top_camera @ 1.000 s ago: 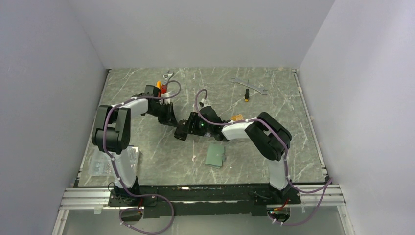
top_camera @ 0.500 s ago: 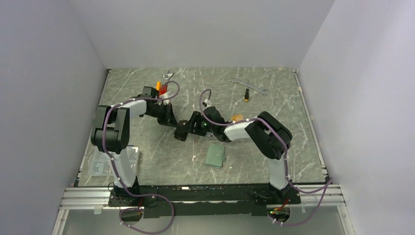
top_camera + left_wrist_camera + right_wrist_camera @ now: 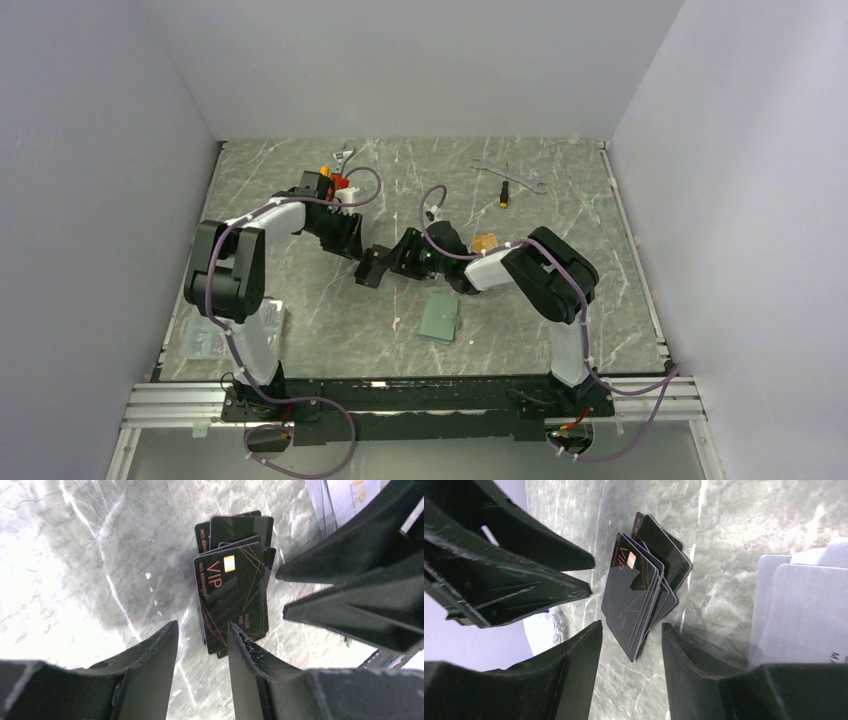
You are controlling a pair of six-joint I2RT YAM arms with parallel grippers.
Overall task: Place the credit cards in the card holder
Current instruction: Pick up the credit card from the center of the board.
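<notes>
Several black cards (image 3: 232, 597) lie fanned in a loose stack on the table (image 3: 75, 555). Left gripper (image 3: 202, 632): fingers spread, nothing between them, tips just short of the stack. Right gripper (image 3: 631, 630): also spread, empty, opposite side. Grey cards (image 3: 804, 610) lie beside the stack. Green card holder (image 3: 440, 318) lies apart, nearer the bases.

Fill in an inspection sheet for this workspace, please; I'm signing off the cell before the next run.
Surface: green marbled table, pale veins.
Job's things: black cards in a loose stack; pale cards beside them; card holder nearer the bases, apart from the cards.
Clutter: wrenches and screwdriver at the far side; clear packet near left.
Grippers: left gripper open, empty; right gripper open, empty; both at the black cards.
Cables: purple cables along both arms.
Surroundings: plain pale walls; nothing else seen.
</notes>
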